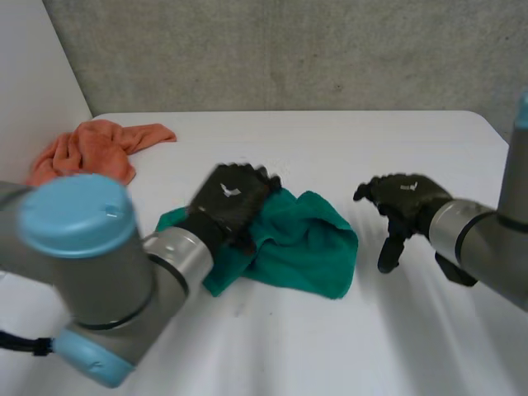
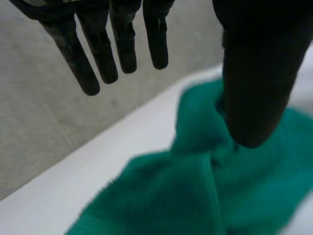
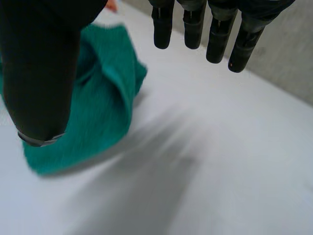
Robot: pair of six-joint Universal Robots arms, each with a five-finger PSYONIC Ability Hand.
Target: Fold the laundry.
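A crumpled green cloth (image 1: 301, 243) lies in the middle of the white table (image 1: 346, 148). My left hand (image 1: 229, 200) hovers over the cloth's left part, fingers straight and spread, holding nothing. In the left wrist view its fingers (image 2: 102, 49) are straight and the thumb (image 2: 254, 83) stands in front of the green cloth (image 2: 195, 196), not pinching it. My right hand (image 1: 400, 206) is to the right of the cloth, apart from it, fingers relaxed. In the right wrist view its fingers (image 3: 210, 34) hang straight over bare table, with the green cloth (image 3: 98, 112) beyond the thumb (image 3: 41, 73).
An orange cloth (image 1: 95, 148) lies bunched at the table's far left, near the wall. A grey wall runs behind the table's far edge. Bare table (image 3: 220, 161) spreads in front of and to the right of the green cloth.
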